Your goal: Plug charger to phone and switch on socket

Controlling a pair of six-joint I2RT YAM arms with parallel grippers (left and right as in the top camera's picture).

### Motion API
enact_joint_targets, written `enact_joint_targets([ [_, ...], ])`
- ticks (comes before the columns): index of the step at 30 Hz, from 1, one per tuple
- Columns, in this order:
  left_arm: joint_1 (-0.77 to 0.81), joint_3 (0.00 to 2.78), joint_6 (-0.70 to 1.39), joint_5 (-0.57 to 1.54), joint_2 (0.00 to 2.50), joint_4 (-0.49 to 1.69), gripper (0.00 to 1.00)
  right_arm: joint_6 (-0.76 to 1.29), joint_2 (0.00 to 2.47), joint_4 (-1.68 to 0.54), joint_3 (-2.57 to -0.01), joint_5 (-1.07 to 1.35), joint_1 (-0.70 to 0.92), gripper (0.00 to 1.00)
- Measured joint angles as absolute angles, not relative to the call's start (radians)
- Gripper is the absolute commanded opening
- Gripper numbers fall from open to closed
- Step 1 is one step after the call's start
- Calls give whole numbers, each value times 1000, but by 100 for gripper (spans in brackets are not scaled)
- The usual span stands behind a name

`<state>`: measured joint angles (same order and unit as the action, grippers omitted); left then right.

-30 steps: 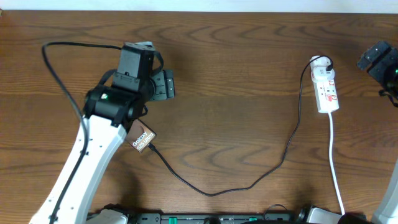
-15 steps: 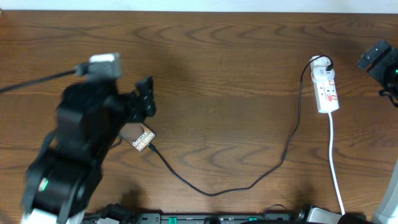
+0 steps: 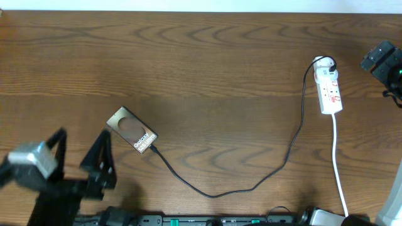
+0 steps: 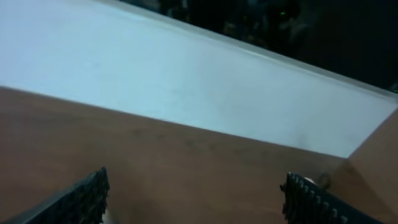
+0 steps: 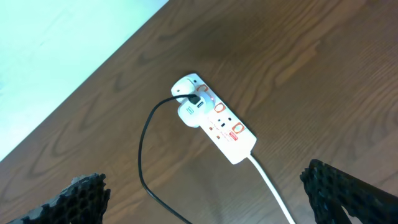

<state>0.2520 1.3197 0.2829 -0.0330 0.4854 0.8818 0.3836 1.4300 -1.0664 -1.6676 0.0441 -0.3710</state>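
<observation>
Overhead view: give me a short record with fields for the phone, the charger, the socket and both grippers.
phone: flat on the table, left of centre, nothing holding it
charger: black cable, tip at the phone's near end, seemingly plugged in; other end at the socket
socket: white strip at the right; switch state unclear
left gripper: open, empty, front left, apart from the phone
right gripper: open, empty, right of the socket

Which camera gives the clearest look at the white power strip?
Right wrist: the power strip sits mid-frame, red switch marks and plugged-in black cable clear. Overhead shows it small, near the right edge. Left wrist misses it.
</observation>
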Motion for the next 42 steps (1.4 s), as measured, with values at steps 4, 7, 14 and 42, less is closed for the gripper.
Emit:
enact_joint_targets([
  [4,173,1302,283,-33,422,908,87,384,1430,-1066,-1668,44,-371,99],
  [7,105,1252,283,-33,385,887,87,384,1430,-1066,-1668,44,-371,99],
  [14,14,1034,283,6,289,726,88,384,1430,-1066,-1668,44,-371,99],
  [42,0,255,283,53,12,-178,87,384,1430,-1066,-1668,44,-371,99],
])
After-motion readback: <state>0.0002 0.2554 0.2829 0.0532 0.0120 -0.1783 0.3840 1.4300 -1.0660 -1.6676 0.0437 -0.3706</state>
